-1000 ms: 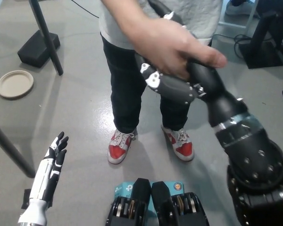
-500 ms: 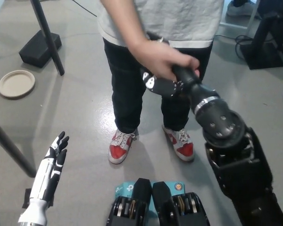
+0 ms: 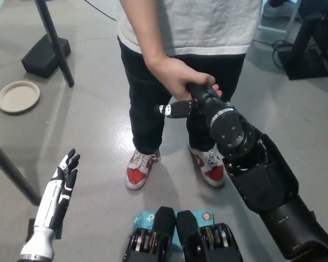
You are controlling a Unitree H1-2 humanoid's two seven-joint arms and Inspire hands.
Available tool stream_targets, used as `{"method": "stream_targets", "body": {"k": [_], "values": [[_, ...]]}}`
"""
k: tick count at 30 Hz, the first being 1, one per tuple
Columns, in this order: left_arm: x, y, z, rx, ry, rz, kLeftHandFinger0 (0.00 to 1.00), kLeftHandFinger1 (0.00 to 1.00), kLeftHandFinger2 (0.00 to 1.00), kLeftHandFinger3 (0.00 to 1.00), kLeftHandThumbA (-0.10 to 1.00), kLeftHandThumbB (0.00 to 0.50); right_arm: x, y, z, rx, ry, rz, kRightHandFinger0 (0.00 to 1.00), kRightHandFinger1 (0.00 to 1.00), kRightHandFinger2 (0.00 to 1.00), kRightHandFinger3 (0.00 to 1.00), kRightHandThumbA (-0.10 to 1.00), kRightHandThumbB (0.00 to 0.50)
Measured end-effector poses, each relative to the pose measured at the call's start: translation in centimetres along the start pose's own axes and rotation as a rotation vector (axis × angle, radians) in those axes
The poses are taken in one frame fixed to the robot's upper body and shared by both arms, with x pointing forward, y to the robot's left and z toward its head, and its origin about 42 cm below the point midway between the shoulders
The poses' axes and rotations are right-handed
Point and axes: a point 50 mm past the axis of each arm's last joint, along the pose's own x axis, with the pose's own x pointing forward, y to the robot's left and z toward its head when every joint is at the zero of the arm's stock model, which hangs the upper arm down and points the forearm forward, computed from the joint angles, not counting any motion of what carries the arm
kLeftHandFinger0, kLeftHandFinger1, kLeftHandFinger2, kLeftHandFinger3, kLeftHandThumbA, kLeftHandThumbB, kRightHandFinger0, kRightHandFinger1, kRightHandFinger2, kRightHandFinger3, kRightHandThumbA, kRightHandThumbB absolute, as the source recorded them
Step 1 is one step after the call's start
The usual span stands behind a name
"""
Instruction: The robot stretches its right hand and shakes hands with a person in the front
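Observation:
A person in a grey shirt (image 3: 197,24), dark trousers and red-and-white shoes (image 3: 138,169) stands right in front of me. The person's hand (image 3: 177,76) is wrapped over my black right hand (image 3: 188,103), which reaches forward from the lower right. The two are clasped together, and part of my right hand is hidden under the person's grip. My white left hand (image 3: 63,177) rests low at the left, fingers straight and apart, holding nothing.
A black stand base (image 3: 45,54) with a slanted pole (image 3: 54,41) and a tan round plate (image 3: 17,96) lie on the grey floor at the upper left. Dark equipment (image 3: 311,38) stands at the upper right. Another dark bar (image 3: 11,172) crosses the left edge.
My right arm has swung down and away from me with the person's hand still on it, so the clasp now sits lower in the picture. The left hand has stayed put.

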Motion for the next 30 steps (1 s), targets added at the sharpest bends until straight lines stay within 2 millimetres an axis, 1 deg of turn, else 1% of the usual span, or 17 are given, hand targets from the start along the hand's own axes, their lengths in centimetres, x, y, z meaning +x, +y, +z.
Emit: {"method": "stream_targets", "body": {"k": [5, 7, 10, 12, 15, 16, 17, 18, 19, 21, 23, 24, 26, 27, 28, 29, 30], "values": [[-0.4, -0.1, -0.2, 0.000, 0.009, -0.002, 1.00, 1.00, 1.00, 1.00, 1.00, 0.048, -2.4, -0.4, 0.2, -0.005, -0.071, -0.010, 1.00, 1.00, 1.00, 1.00, 1.00, 0.500], [-0.7, -0.1, -0.4, 0.000, 0.016, -0.003, 1.00, 1.00, 1.00, 1.00, 1.00, 0.036, -3.7, -0.4, -0.2, 0.000, -0.083, -0.010, 1.00, 1.00, 1.00, 1.00, 1.00, 0.500], [-0.7, -0.1, -0.4, -0.001, 0.016, -0.002, 1.00, 1.00, 1.00, 1.00, 1.00, 0.039, -5.4, -0.8, -0.6, 0.005, -0.108, -0.012, 1.00, 1.00, 1.00, 1.00, 1.00, 0.490], [-0.8, -0.1, -0.3, -0.001, 0.016, -0.002, 1.00, 1.00, 1.00, 1.00, 1.00, 0.033, -6.0, -1.1, -0.6, 0.011, -0.118, -0.013, 1.00, 1.00, 1.00, 1.00, 1.00, 0.487], [-1.0, -0.1, -0.5, -0.001, 0.021, -0.005, 1.00, 1.00, 1.00, 1.00, 1.00, 0.028, -7.8, -2.3, -0.9, 0.041, -0.143, -0.037, 1.00, 1.00, 1.00, 1.00, 1.00, 0.491], [-1.0, -0.2, -0.5, -0.001, 0.022, -0.005, 1.00, 1.00, 1.00, 1.00, 1.00, 0.028, -8.2, -2.5, -1.0, 0.053, -0.145, -0.044, 1.00, 1.00, 1.00, 1.00, 1.00, 0.478], [-1.1, -0.2, -0.5, -0.002, 0.023, -0.006, 1.00, 1.00, 1.00, 1.00, 1.00, 0.028, -8.9, -2.8, -1.2, 0.070, -0.151, -0.058, 1.00, 1.00, 1.00, 1.00, 1.00, 0.486], [-1.2, -0.2, -0.6, -0.002, 0.026, -0.007, 1.00, 1.00, 1.00, 1.00, 1.00, 0.028, -9.6, -3.1, -1.4, 0.094, -0.155, -0.071, 1.00, 1.00, 1.00, 1.00, 1.00, 0.481], [-1.3, -0.3, -0.6, -0.003, 0.028, -0.009, 1.00, 1.00, 1.00, 1.00, 1.00, 0.034, -10.4, -3.3, -1.7, 0.118, -0.157, -0.083, 1.00, 1.00, 1.00, 1.00, 1.00, 0.496], [-1.4, -0.3, -0.7, -0.003, 0.033, -0.009, 1.00, 1.00, 1.00, 1.00, 0.99, 0.034, -11.9, -3.5, -2.7, 0.175, -0.149, -0.100, 1.00, 1.00, 1.00, 1.00, 1.00, 0.500], [-1.4, -0.3, -0.7, -0.004, 0.033, -0.009, 1.00, 1.00, 1.00, 1.00, 0.99, 0.035, -13.4, -3.6, -4.1, 0.230, -0.126, -0.114, 1.00, 1.00, 1.00, 1.00, 1.00, 0.500], [-1.4, -0.3, -0.7, -0.005, 0.033, -0.009, 1.00, 1.00, 1.00, 1.00, 1.00, 0.043, -14.1, -3.4, -5.0, 0.260, -0.111, -0.117, 1.00, 1.00, 1.00, 1.00, 1.00, 0.480], [-1.5, -0.4, -0.8, -0.006, 0.035, -0.011, 1.00, 1.00, 1.00, 1.00, 1.00, 0.039, -15.3, -3.2, -6.7, 0.309, -0.078, -0.127, 1.00, 1.00, 1.00, 1.00, 1.00, 0.491], [-1.5, -0.5, -0.8, -0.007, 0.037, -0.012, 1.00, 1.00, 1.00, 1.00, 1.00, 0.033, -16.0, -3.0, -7.9, 0.336, -0.053, -0.133, 1.00, 1.00, 1.00, 1.00, 1.00, 0.432], [-1.7, -0.5, -0.9, -0.009, 0.041, -0.015, 1.00, 1.00, 1.00, 1.00, 1.00, 0.040, -16.7, -2.7, -9.2, 0.370, -0.024, -0.138, 1.00, 1.00, 1.00, 1.00, 1.00, 0.367], [-1.9, -0.6, -1.0, -0.009, 0.045, -0.017, 1.00, 1.00, 1.00, 1.00, 1.00, 0.040, -17.2, -2.4, -10.2, 0.395, 0.001, -0.141, 1.00, 1.00, 1.00, 1.00, 1.00, 0.334], [-2.0, -0.7, -1.1, -0.009, 0.051, -0.019, 1.00, 1.00, 1.00, 1.00, 1.00, 0.050, -17.9, -2.0, -11.7, 0.428, 0.038, -0.145, 1.00, 1.00, 1.00, 1.00, 1.00, 0.290]]}}
